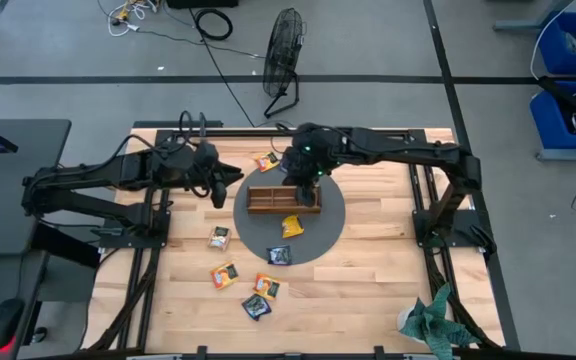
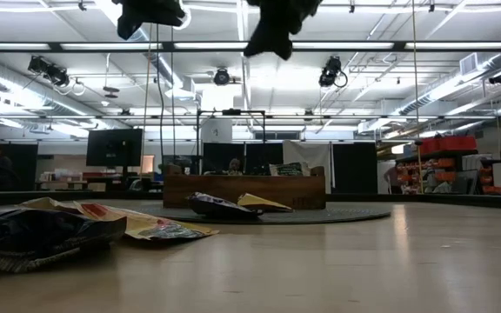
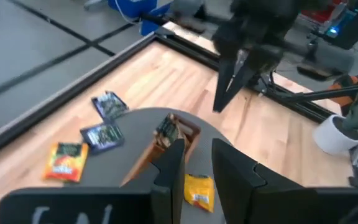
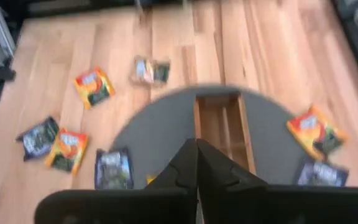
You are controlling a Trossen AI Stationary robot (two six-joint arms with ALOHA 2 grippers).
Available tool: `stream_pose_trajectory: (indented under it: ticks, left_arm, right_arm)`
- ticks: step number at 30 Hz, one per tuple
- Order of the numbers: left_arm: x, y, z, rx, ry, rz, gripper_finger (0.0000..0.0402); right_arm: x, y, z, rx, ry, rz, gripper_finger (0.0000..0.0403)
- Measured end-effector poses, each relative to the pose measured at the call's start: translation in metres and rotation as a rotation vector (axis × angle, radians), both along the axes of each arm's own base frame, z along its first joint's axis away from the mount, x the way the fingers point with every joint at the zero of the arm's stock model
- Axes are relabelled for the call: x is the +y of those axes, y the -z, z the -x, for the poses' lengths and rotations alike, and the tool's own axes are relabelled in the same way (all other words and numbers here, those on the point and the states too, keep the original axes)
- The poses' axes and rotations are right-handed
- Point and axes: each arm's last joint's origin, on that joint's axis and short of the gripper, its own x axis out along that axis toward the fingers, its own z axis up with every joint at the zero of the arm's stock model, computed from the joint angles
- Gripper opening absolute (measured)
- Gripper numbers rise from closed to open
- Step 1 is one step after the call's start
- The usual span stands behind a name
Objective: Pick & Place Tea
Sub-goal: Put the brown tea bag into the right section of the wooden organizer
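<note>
Right pincer (image 4: 196, 163): fingers pressed together, empty, above the tray (image 1: 284, 197), hiding its right end.
Left pincer (image 3: 196, 163): fingers parted, empty, left of mat (image 1: 330, 225).
Tea (image 1: 226, 274): scattered over counter (image 1: 378, 270) and mat; one sachet (image 3: 166, 129) in the tray's end.

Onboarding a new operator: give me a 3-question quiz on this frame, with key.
1. True or false: the right gripper is shut.
2. What lies on the grey round mat nearest the wooden tray? A yellow sachet B fan C plant
3. Fill in: the left gripper hovers off the tray's ____ end in the high view.

Key: 1 true, its fingers meet with nothing between them. 2 A. 3 left.
</note>
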Motion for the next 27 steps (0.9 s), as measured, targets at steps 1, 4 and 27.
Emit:
stream_pose_trajectory:
  ticks: [1,4,27]
  left_arm:
    - [-0.002,0.0,0.0,-0.009,-0.002,0.023,0.0083]
    - [-0.009,-0.003,0.004,-0.04,-0.005,0.075,0.0083]
    - [-0.051,0.069,0.061,-0.29,0.046,0.331,0.0083]
  right_arm:
    - [0.003,-0.004,0.0,-0.022,0.001,0.013,0.0005]
    - [0.01,-0.013,0.002,-0.071,-0.006,0.042,0.0003]
    - [0.052,-0.009,0.091,-0.488,0.16,0.081,0.0]
